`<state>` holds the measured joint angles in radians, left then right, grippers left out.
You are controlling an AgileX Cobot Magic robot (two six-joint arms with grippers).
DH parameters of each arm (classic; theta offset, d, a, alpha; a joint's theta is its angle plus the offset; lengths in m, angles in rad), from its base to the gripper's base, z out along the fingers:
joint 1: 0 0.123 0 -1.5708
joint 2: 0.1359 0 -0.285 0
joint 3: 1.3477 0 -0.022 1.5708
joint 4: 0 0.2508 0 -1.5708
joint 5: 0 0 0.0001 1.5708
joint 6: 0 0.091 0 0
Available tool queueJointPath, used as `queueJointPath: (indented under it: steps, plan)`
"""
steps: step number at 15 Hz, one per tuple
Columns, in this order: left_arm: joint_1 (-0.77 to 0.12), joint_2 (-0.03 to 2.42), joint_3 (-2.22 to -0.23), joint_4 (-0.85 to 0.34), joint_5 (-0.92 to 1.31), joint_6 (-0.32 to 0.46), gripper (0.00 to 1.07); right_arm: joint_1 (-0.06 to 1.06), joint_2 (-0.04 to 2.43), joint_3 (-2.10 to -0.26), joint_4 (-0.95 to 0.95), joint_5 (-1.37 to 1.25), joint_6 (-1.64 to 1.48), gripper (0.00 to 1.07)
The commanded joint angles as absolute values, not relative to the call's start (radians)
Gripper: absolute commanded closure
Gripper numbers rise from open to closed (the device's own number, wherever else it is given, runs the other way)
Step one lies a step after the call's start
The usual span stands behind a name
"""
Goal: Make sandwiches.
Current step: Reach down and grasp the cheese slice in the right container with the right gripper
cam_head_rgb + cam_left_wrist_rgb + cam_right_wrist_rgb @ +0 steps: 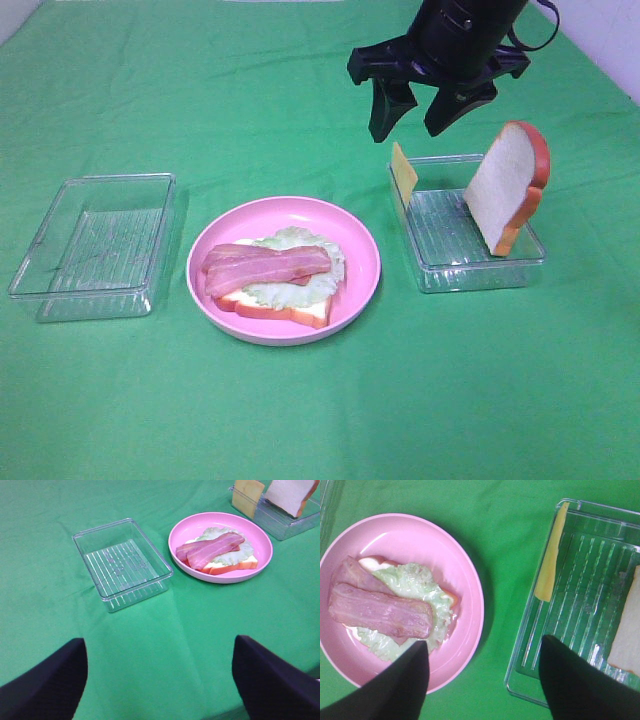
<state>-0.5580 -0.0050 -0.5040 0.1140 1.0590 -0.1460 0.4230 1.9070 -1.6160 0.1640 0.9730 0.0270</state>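
On the pink plate [360,250] lies a bread slice [290,310] with lettuce [300,290] and bacon strips [265,268] on top. The stack also shows in the left wrist view [215,550] and the right wrist view [380,611]. A second bread slice [508,185] stands on edge in the right clear tray [480,275]. The cheese slice [403,172] leans against that tray's left wall, also in the right wrist view [550,565]. My right gripper [418,118] is open and empty, above the tray's far left corner. My left gripper [160,675] is open and empty over the cloth.
An empty clear tray [95,245] sits left of the plate, also in the left wrist view [122,562]. Green cloth [320,420] covers the table.
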Motion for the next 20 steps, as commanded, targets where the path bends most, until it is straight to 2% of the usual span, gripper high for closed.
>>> queueJointPath:
  steps: [1, 9, 20]
  plan:
    - [-0.562, -0.026, -0.503, 0.11, 1.053, -0.147, 0.31, 0.417, 1.958, -1.678, 0.148, 1.02, 0.033, 0.5]
    - [-0.562, -0.026, -0.503, 0.109, 1.053, -0.147, 0.31, 0.417, 2.28, -2.121, 0.057, 1.264, 0.107, 0.5]
    - [-0.562, -0.026, -0.503, 0.109, 1.053, -0.147, 0.31, 0.395, 2.386, -2.161, -0.007, 1.266, 0.235, 0.5]
